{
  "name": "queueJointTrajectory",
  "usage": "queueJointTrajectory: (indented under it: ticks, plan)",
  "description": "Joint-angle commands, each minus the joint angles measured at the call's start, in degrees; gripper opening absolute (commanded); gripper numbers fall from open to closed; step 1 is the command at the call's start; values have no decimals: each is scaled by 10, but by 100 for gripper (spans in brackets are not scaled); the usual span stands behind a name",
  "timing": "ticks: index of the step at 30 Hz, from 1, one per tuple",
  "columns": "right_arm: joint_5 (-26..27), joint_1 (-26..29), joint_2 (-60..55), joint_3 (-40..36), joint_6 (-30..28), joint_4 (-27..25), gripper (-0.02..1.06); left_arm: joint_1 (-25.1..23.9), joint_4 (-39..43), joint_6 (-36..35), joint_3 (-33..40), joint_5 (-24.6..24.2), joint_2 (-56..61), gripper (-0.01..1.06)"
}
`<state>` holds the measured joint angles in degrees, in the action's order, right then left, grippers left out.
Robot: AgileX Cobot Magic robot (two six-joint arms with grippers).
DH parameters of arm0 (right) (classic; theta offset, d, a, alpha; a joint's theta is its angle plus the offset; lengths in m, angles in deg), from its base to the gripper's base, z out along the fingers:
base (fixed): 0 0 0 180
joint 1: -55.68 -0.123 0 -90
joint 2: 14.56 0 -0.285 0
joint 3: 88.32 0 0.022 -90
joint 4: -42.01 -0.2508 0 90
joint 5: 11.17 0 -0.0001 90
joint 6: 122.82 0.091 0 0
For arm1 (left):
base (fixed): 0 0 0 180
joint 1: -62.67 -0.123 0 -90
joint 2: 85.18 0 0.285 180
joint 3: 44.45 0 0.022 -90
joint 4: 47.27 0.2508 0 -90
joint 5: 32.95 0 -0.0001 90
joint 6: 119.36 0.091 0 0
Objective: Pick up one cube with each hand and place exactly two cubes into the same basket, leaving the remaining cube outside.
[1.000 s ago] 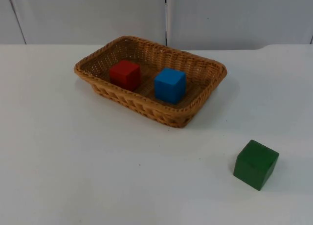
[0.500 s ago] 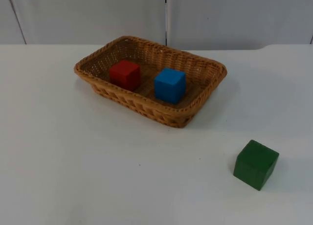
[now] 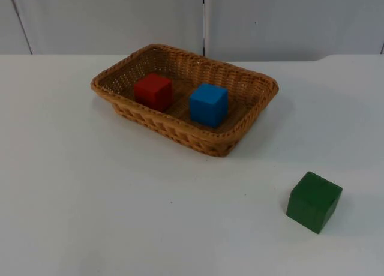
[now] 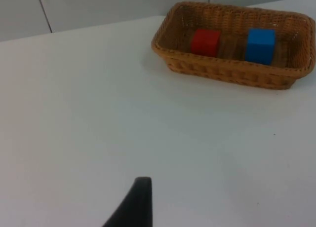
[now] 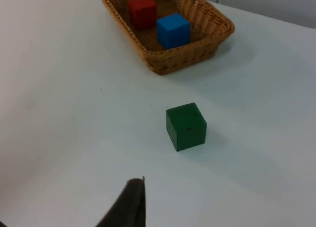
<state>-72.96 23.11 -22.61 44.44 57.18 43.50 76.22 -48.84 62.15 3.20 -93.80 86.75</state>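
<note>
A woven basket (image 3: 162, 125) stands at the table's middle back. Inside it sit a red cube (image 3: 153, 91) on the left and a blue cube (image 3: 209, 104) beside it, a small gap between them. A green cube (image 3: 314, 201) rests on the table at the front right, outside the basket. My left gripper (image 4: 132, 207) hangs over bare table, far from the basket (image 4: 222, 71) with its red cube (image 4: 205, 41) and blue cube (image 4: 260, 45). My right gripper (image 5: 126, 205) hovers short of the green cube (image 5: 186, 126), not touching it; the basket (image 5: 182, 59) lies beyond.
The grey partition wall (image 3: 120, 18) closes off the table's far edge behind the basket. White table top (image 3: 90, 198) stretches to the left and front of the basket.
</note>
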Motion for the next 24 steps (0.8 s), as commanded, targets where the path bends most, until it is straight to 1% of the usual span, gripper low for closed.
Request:
queueJointTrajectory:
  ticks: [1,24]
  plan:
    - [0,0,3,-4,0,-3,105,3,6,-4,8,-5,3,105]
    - [0,0,3,-4,6,-3,105,3,8,-4,13,-7,3,105]
